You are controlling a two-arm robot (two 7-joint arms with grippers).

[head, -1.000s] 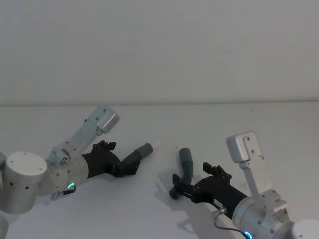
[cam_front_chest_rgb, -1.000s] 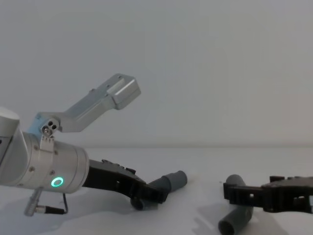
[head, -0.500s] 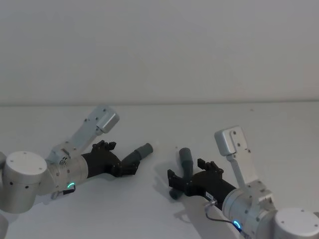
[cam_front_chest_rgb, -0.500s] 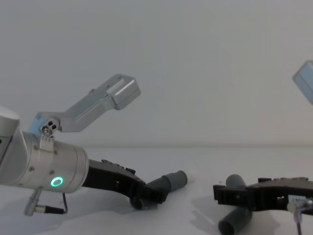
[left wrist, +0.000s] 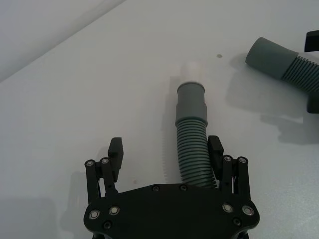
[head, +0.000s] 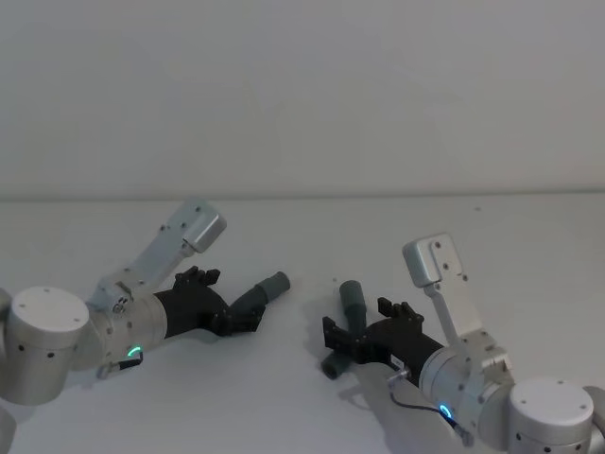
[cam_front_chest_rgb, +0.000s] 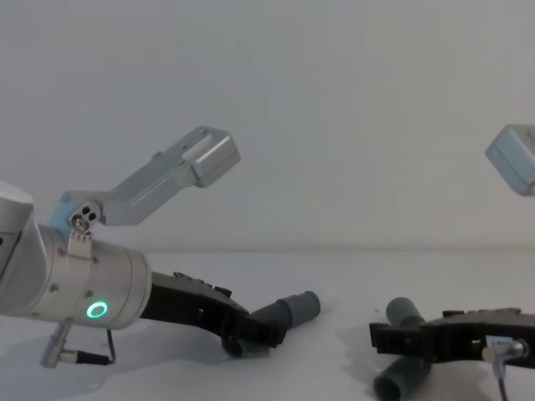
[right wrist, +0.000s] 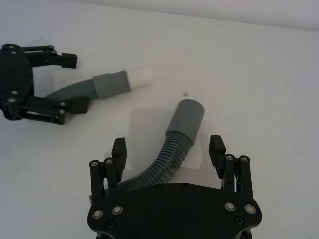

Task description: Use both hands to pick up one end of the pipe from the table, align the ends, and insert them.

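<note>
- A plain white bench (head: 454,236) is carrying two dark grey ribbed pipe pieces, which are lying apart from each other.
- The collared pipe piece (left wrist: 192,134) is resting flat on the bench. Its wide grey collar (left wrist: 191,102) is ending in a pale white spigot (left wrist: 192,69).
- The left gripper (left wrist: 165,147) is sitting low over the ribbed end of the collared pipe piece, away from the spigot. Its fingers are spread wide around the pipe, with one finger touching the ribs and the other standing well apart.
- The curved second pipe piece (right wrist: 172,152) is resting near the collared pipe piece, on the spigot's side. Its plain grey mouth (right wrist: 188,117) is lying close to the spigot without touching it.
- The right gripper (right wrist: 167,147) is straddling the second pipe piece at the end farther from the collared pipe piece. Its fingers are spread and standing clear of the ribs on both sides.
</note>
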